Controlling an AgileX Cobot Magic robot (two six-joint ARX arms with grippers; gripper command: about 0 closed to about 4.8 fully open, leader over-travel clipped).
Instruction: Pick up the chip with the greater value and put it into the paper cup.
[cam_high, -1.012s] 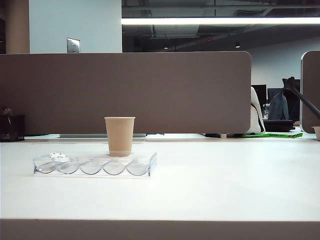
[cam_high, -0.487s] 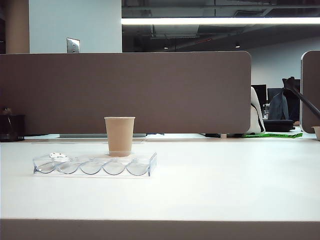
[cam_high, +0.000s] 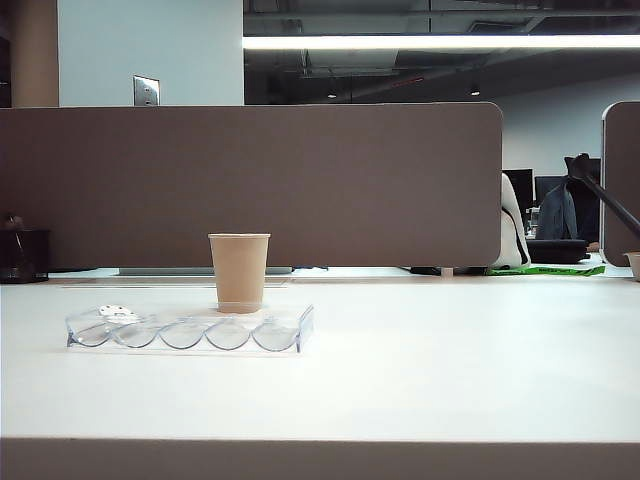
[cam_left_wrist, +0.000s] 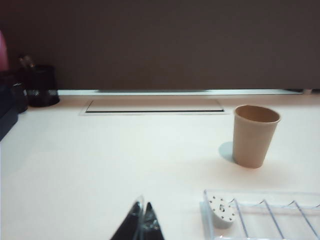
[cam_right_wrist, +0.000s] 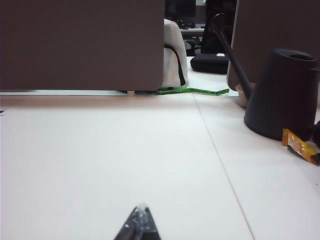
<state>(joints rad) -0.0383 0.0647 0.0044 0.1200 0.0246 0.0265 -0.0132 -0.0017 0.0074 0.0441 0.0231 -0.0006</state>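
clear chip tray (cam_high: 190, 332), white chip (cam_left_wrist: 222, 211), dark watering can (cam_right_wrist: 287, 92)

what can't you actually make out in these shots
- Green chip: in no view; the paper cup interior is hidden by its wall.
- White chip marking: too small and blurred, left wrist view.
- Clear tray: cut by the left wrist frame edge.
- Left hand and right hand: only closed tips show, none in the exterior view.

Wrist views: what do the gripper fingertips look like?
Only the tips show. The left gripper has slim black pointed fingers wrapped in glossy clear film; the right gripper looks the same. No arms, cables or markings are visible.
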